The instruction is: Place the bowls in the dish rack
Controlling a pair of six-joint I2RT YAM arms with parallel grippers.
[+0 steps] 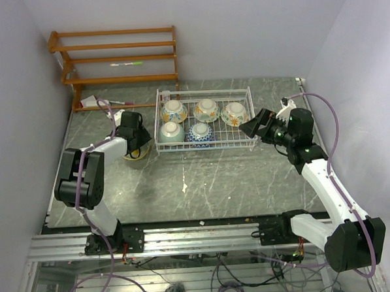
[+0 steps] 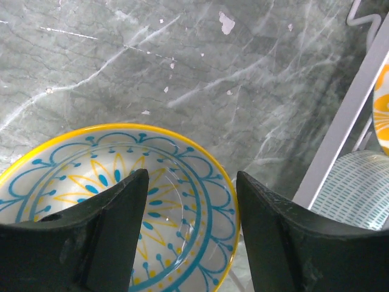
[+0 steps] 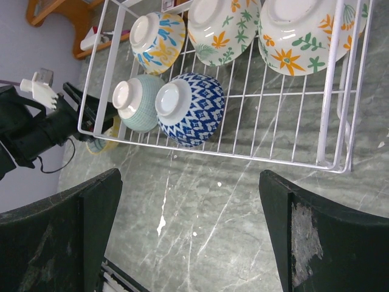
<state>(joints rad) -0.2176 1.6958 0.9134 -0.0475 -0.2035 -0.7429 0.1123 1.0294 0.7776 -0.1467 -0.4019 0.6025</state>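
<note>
Five bowls lie upside down in the white wire dish rack (image 1: pixel 205 147): three floral ones in the back row (image 1: pixel 207 109), a pale teal one (image 1: pixel 171 131) and a blue-patterned one (image 1: pixel 199 133) in front. A sixth bowl (image 1: pixel 135 154), yellow-rimmed with a blue and yellow inside (image 2: pixel 121 201), stands upright on the table just left of the rack. My left gripper (image 2: pixel 191 182) is open right above it, one finger over its inside and one outside its right rim. My right gripper (image 3: pixel 189 182) is open and empty, above the table near the rack's front right corner (image 3: pixel 243 157).
A brown wooden slatted shelf (image 1: pixel 118 55) stands against the back wall, with a pen on one shelf and a small white object (image 1: pixel 91 101) at its foot. Walls close in left, back and right. The rack's white rail (image 2: pixel 352 109) runs close beside the left gripper.
</note>
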